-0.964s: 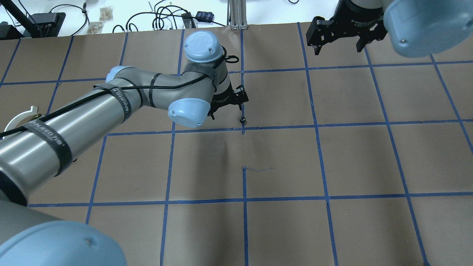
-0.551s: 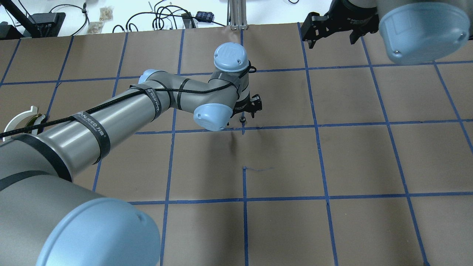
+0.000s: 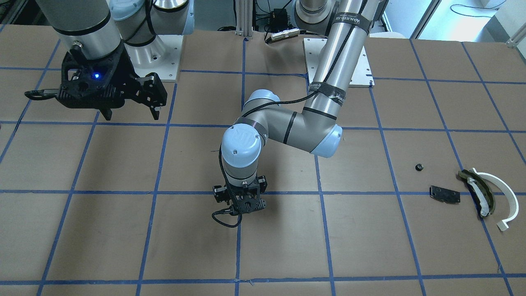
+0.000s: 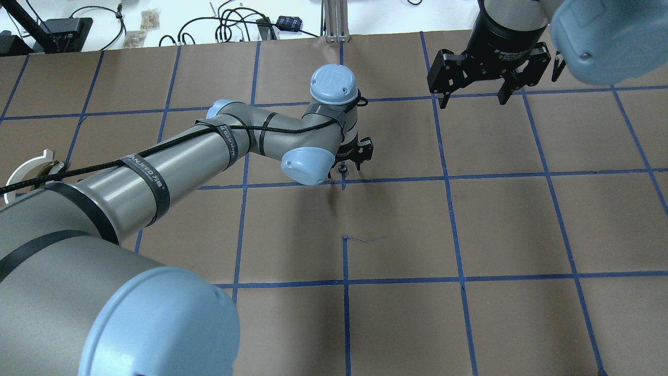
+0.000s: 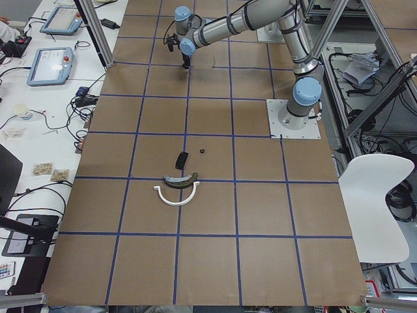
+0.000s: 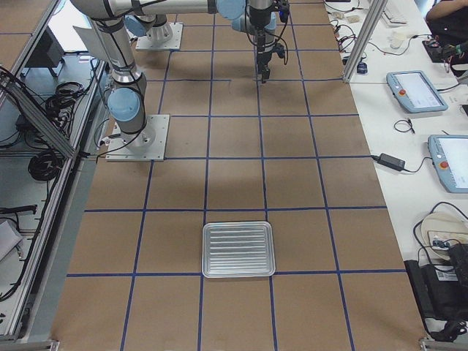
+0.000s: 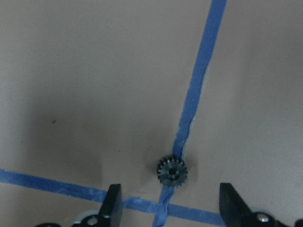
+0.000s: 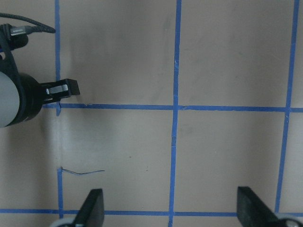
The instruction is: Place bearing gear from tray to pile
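The bearing gear [image 7: 172, 171] is a small dark toothed wheel. It lies on the brown paper at a blue tape crossing [image 4: 343, 169], far from the tray. My left gripper [image 7: 172, 210] is open and hangs just above it, one finger on each side, not touching; it also shows in the overhead view [image 4: 358, 153]. From the front the left gripper [image 3: 240, 202] hides the gear. The pile lies apart: a white half-ring [image 3: 504, 194], an olive curved piece [image 3: 476, 192] and a black plate [image 3: 444, 194]. My right gripper [image 4: 474, 99] is open and empty.
The silver tray [image 6: 238, 249] stands with nothing in it near the table's right end. A small black part [image 3: 418, 167] lies near the pile. In the overhead view my left arm partly covers the half-ring [image 4: 23, 168]. Cables and tablets lie beyond the far edge.
My left arm has swung right, bringing its gripper over the gear. The gear has not moved. My right gripper went away from me, then came back nearer.
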Tool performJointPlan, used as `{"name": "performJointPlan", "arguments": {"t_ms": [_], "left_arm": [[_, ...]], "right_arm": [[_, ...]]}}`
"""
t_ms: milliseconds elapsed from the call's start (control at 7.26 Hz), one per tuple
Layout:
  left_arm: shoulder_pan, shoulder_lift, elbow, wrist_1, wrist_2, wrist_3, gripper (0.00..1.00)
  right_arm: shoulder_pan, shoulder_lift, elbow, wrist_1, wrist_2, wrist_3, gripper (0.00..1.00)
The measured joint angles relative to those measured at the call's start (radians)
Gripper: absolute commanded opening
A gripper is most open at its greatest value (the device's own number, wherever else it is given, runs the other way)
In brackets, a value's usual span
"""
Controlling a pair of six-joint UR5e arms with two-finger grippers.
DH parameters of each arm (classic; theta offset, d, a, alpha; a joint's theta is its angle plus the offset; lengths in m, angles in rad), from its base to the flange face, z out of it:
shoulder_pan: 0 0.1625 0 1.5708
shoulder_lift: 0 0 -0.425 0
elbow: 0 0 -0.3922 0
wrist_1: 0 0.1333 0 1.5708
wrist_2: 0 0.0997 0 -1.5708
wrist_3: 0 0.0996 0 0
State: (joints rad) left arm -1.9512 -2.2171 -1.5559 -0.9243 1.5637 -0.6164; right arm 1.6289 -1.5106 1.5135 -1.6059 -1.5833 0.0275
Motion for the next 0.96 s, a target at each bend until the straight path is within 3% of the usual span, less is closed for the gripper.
{"name": "performJointPlan", "arguments": {"t_ms": [275,413,964], "left_arm": [[0.0,-0.003,0.004,-0.002,0.008,0.008,0.11],[0.0,0.0,0.004,-0.008,0.012,0.014,0.04],[0.011,0.016,0.004,-0.029,0.02,0.041,0.0]], "right_arm": [[0.001,-0.002,0.004,0.015,-0.024,0.001,1.0],[0.002,-0.002,0.005,0.015,-0.026,0.001,1.0],[0.003,0.004,0.007,0.009,-0.022,0.004,1.0]]}}
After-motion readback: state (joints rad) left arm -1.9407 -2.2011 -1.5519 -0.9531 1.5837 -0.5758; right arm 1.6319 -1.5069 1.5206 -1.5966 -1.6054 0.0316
